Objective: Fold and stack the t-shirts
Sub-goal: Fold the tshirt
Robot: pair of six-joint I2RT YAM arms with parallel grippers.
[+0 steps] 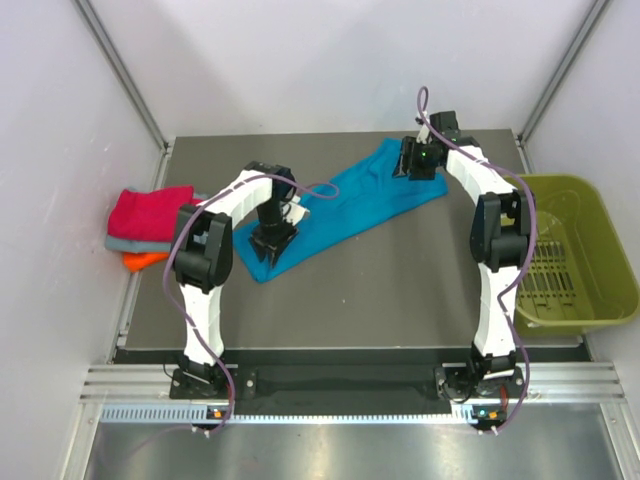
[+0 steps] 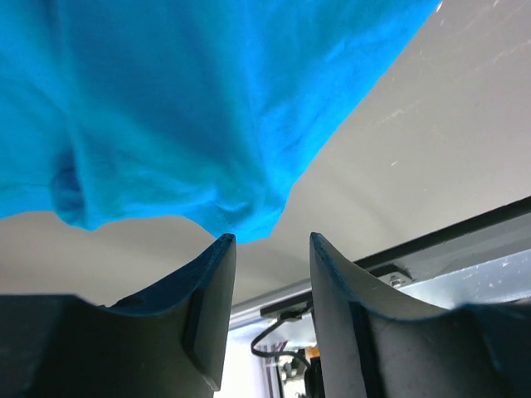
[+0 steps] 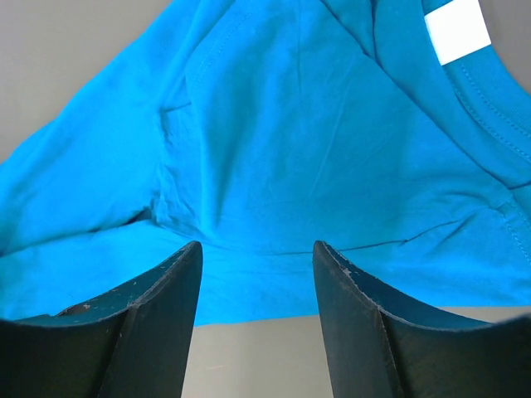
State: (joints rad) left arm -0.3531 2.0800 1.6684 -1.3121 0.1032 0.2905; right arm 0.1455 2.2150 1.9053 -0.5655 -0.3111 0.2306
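Teal-blue t-shirt (image 1: 350,210) with sleeves indistinct, hem end partly hidden under left gripper (image 2: 270,240), long axis running from there to right gripper (image 3: 257,246) over collar end, both jaws part-open, holding nothing

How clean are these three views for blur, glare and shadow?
Top external: even light, sharp, only soft shadows on the table. Left wrist: the left gripper is dark and soft up close, with a bright washed-out patch below it. Right wrist: the teal t-shirt shows crisp stitching, and its white label is blown out.

Left gripper (image 2: 270,240) jaws parted, pointing down; right gripper (image 3: 257,246) jaws parted, arm reaching far.
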